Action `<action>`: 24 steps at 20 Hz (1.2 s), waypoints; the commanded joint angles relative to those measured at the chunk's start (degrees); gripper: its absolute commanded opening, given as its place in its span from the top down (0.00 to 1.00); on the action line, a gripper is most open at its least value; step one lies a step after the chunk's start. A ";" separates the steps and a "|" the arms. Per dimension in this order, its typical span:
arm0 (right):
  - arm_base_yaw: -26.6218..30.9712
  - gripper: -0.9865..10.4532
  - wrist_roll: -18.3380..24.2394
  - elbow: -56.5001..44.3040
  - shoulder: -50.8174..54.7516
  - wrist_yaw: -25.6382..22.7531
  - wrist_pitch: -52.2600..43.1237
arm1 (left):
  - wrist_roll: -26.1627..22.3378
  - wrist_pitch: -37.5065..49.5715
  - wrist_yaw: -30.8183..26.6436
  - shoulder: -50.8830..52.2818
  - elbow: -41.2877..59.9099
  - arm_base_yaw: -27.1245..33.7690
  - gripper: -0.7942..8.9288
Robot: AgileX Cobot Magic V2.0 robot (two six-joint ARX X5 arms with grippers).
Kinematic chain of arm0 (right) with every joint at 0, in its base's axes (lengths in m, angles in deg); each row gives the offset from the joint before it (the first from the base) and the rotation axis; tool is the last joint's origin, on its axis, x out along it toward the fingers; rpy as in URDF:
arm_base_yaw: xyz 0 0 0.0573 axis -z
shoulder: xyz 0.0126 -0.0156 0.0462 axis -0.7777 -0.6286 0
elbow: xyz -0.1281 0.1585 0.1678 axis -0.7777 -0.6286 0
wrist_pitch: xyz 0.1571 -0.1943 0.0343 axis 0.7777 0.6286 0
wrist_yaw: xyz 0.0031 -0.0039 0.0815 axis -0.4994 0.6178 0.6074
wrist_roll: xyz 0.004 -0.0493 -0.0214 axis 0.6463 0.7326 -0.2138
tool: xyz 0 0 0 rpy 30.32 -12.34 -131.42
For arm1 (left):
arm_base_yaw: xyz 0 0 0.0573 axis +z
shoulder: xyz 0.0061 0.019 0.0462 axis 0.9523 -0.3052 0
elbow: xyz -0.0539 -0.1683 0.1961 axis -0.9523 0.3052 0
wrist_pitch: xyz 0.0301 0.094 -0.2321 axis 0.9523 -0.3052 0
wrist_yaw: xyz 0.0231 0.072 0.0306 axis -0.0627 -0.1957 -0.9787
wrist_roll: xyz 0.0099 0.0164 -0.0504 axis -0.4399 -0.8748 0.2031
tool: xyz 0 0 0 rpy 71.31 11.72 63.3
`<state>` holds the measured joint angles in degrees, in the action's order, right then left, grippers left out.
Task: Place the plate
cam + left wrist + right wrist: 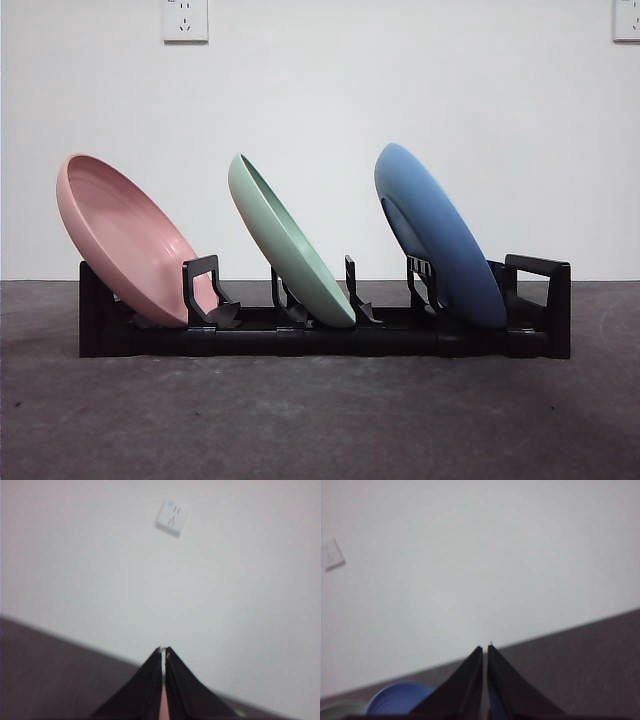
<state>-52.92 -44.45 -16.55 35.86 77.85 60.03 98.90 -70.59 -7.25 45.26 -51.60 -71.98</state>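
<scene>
Three plates lean in a black rack (pixel 325 343) on the table: a pink plate (pixel 125 238) at the left, a green plate (pixel 288 242) in the middle and a blue plate (pixel 438 235) at the right. Neither arm shows in the front view. My left gripper (pixel 164 651) is shut with nothing in it and faces the white wall. My right gripper (pixel 484 647) is shut too, holding nothing. Beyond its jaws, the rim of the blue plate (pixel 400 699) and a sliver of the green plate (pixel 340 708) show.
The white wall behind carries a socket (pixel 185 19) above the rack's left end and another socket (pixel 627 19) at the right edge. Dark grey tabletop (pixel 320 420) lies in front of the rack.
</scene>
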 commanded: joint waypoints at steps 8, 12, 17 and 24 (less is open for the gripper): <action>-0.31 0.90 6.80 20.85 -16.09 17.84 21.42 | -9.31 -32.41 9.35 -13.51 -24.02 0.09 0.91; -0.35 0.90 9.70 27.82 -23.12 23.54 31.17 | -13.88 -42.05 13.07 -19.02 -29.55 0.04 0.91; -1.81 0.90 15.56 35.30 -30.64 25.00 42.73 | -20.24 -53.31 16.37 -25.55 -35.06 -0.02 0.91; -5.22 0.90 20.90 41.35 -39.60 20.33 54.88 | -25.53 -65.22 16.52 -33.77 -40.06 -1.07 0.91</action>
<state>-58.03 -25.66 23.95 -3.37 98.33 115.11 75.36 -136.18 8.95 11.84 -90.42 -72.99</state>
